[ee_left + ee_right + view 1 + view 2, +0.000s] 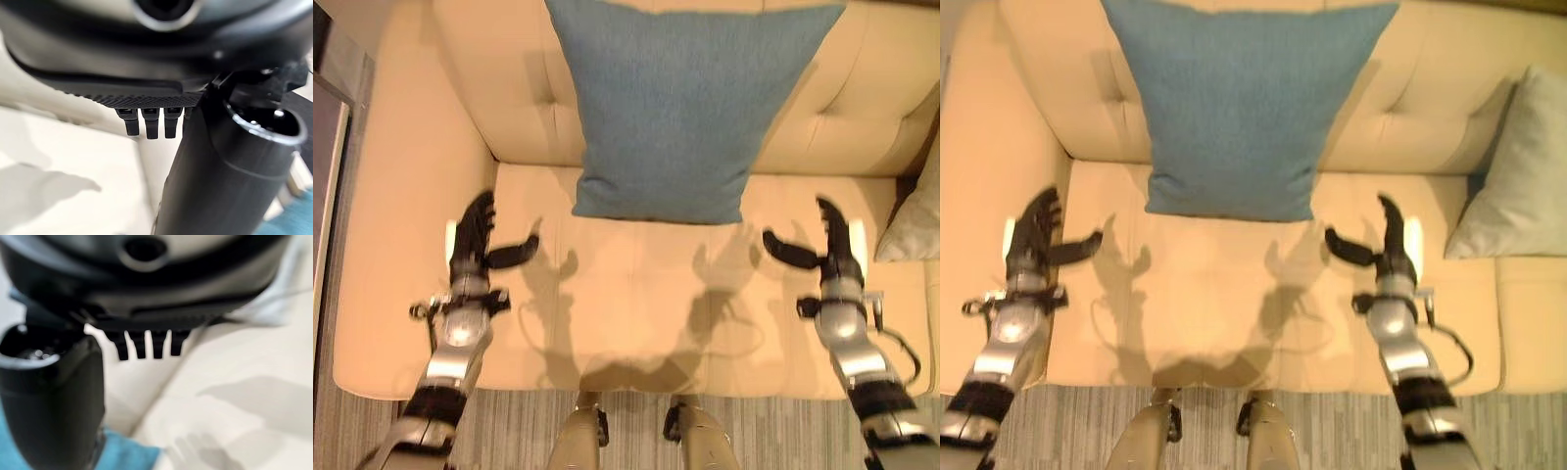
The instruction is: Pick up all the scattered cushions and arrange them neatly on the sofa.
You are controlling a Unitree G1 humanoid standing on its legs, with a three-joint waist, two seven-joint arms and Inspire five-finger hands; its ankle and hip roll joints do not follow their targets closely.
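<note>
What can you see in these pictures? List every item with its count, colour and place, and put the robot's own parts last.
blue cushion: one, blue, standing on the seat and leaning against the backrest, in the middle.
pale cushion: one, light grey, propped at the sofa's right side, on the next seat.
sofa: one, cream, with a tufted backrest, seat and left armrest in view.
floor: grey striped, along the front of the sofa.
left hand: one, dark, open, over the seat's left edge, holding nothing.
right hand: one, dark, open, over the seat's right edge, holding nothing.
</note>
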